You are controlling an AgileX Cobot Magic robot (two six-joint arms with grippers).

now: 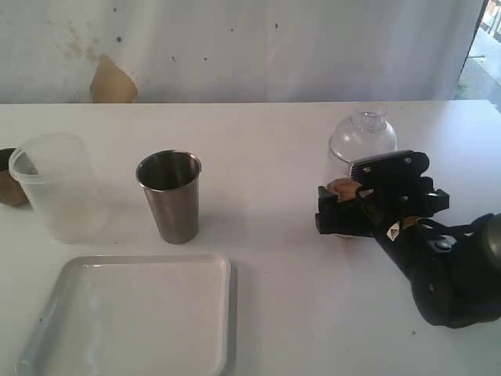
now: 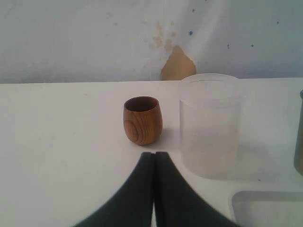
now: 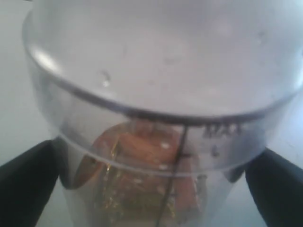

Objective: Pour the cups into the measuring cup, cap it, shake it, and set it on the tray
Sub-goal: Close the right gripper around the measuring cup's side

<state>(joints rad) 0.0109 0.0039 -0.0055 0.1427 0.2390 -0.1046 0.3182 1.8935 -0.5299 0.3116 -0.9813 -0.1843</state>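
The right gripper (image 1: 343, 210), right of centre in the exterior view, has its jaws spread wide on either side of the measuring cup (image 3: 156, 156), which stands upright on the white table (image 1: 290, 313) under its clear dome cap (image 1: 362, 137); whether the pads press its wall cannot be told. Well apart at centre left stands the steel tumbler (image 1: 170, 196), then a frosted plastic cup (image 1: 55, 188) and, at the left edge, the wooden cup (image 1: 9, 188), with the tray (image 1: 223, 313) in the lower left. The left gripper (image 2: 154, 158) has its fingers pressed together on nothing, well short of the wooden cup
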